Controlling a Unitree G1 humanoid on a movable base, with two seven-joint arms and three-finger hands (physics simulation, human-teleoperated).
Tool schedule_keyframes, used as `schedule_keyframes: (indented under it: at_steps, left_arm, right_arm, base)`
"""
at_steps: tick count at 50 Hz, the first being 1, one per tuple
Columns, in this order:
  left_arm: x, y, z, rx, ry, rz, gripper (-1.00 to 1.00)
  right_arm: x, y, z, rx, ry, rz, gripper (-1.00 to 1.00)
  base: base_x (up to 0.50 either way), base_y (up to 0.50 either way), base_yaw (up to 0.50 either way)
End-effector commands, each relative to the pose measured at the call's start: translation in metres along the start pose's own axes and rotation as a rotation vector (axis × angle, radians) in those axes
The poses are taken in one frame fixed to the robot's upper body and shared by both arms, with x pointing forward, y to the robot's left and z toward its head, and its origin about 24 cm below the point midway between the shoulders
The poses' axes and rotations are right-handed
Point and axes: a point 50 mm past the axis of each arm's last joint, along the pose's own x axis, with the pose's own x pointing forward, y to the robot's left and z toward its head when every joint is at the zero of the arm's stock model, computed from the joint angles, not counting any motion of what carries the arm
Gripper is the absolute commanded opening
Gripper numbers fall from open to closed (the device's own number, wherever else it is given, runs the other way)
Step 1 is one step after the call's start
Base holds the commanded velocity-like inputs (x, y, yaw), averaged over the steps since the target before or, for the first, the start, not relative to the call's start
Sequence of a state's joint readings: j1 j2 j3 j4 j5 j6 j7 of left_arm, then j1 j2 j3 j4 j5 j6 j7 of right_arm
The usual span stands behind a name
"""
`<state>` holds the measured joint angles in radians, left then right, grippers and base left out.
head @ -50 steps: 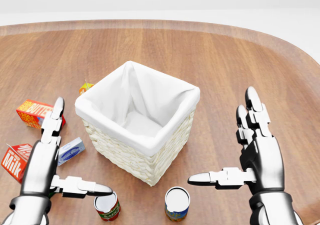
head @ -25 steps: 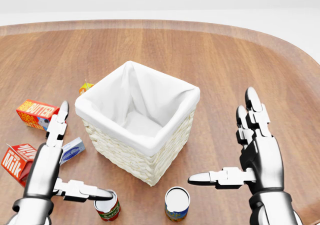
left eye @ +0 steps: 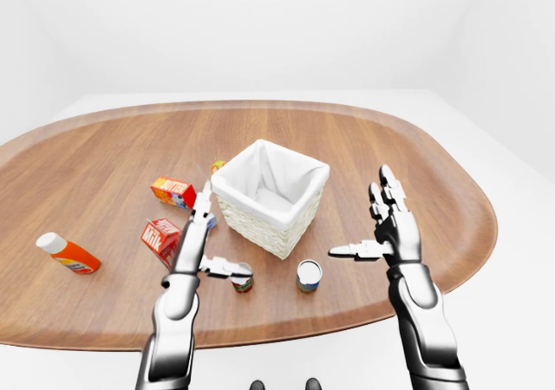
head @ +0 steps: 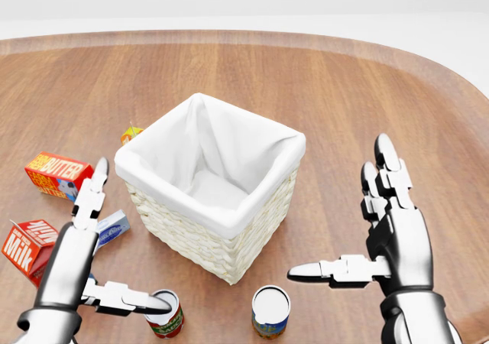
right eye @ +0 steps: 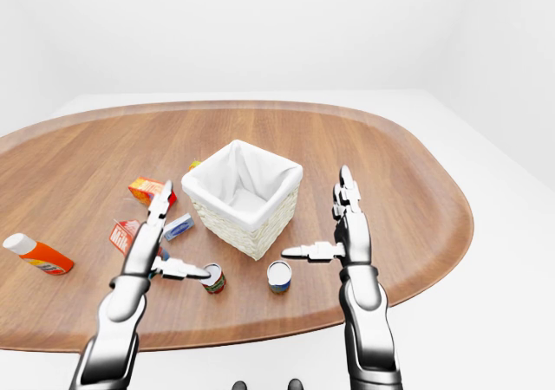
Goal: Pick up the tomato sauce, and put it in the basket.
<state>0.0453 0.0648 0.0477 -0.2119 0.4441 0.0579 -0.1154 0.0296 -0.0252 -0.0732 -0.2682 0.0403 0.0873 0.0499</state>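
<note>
The tomato sauce is a small can with a red and green label, standing upright near the bottom of the head view, below the basket's left corner. The basket is white wicker with a white cloth lining and stands mid-table. My left hand is open, its thumb reaching over the can's top and its fingers pointing up past the can's left. My right hand is open at the right, apart from everything, with nothing in it.
A second can with a blue and yellow label stands right of the tomato sauce. A butter box, a milk carton, a small blue box and an orange bottle lie at the left.
My left hand has slid down toward the bottom of the head view, its thumb now lower over the tomato sauce can. The right hand and the objects have not moved.
</note>
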Motion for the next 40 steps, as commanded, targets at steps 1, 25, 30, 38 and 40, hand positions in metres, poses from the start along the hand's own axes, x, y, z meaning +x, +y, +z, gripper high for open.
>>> schedule_keyframes:
  at_steps: [1, 25, 30, 38, 40]
  left_arm:
    - [-0.0047, -0.0011, 0.0008, 0.030, -0.004, -0.008, 1.00]
    - [-0.0056, -0.0038, -0.0010, 0.100, -0.021, 0.005, 1.00]
    - [-0.0057, -0.0046, -0.0011, 0.119, -0.023, 0.004, 1.00]
    - [-0.0064, -0.0088, -0.0044, 0.158, -0.024, -0.004, 1.00]
    - [-0.0064, -0.0102, -0.0059, 0.172, -0.024, -0.008, 1.00]
  right_arm:
    - [0.0003, -0.0005, -0.0011, 0.000, 0.005, -0.003, 1.00]
    - [0.0004, -0.0002, -0.0026, 0.001, 0.011, -0.002, 1.00]
    - [0.0006, 0.0000, -0.0027, 0.001, 0.011, -0.001, 1.00]
    - [0.0007, 0.0000, -0.0038, 0.001, 0.016, -0.001, 1.00]
    - [0.0008, -0.0002, -0.0033, 0.001, 0.014, -0.001, 1.00]
  base:
    - [0.00, 0.00, 0.00]
    - [0.00, 0.00, 0.00]
    - [0.00, 0.00, 0.00]
    - [0.00, 0.00, 0.00]
    - [0.00, 0.00, 0.00]
